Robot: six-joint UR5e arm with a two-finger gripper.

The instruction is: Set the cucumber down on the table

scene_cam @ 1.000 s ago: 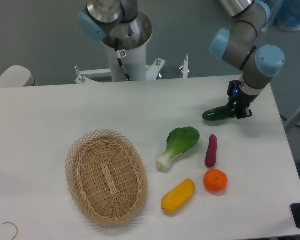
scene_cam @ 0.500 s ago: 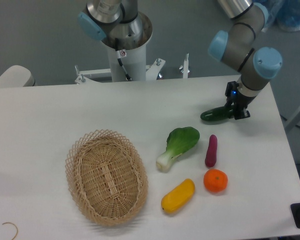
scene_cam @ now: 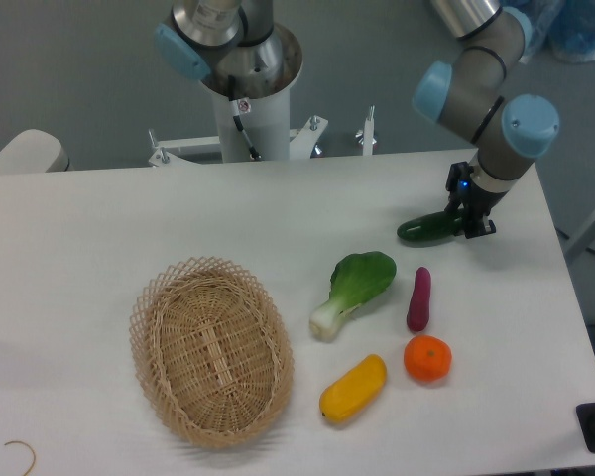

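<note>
Since a second ago, your claw [scene_cam: 471, 220] has carried the cucumber [scene_cam: 429, 228] slightly left and lower; over the last half second almost nothing shifted. It is clamped on the cucumber's right end, with the vegetable lying nearly level at the far right of the surface [scene_cam: 119, 218], beyond the bok choy [scene_cam: 353, 288]. You look to be at the set-down; whether it touches is unclear. Next, open and lift straight away.

The claw [scene_cam: 468, 222] grips one end of the dark green cucumber [scene_cam: 428, 228] low over the white worktop [scene_cam: 99, 228], beyond the bok choy [scene_cam: 354, 289].
</note>
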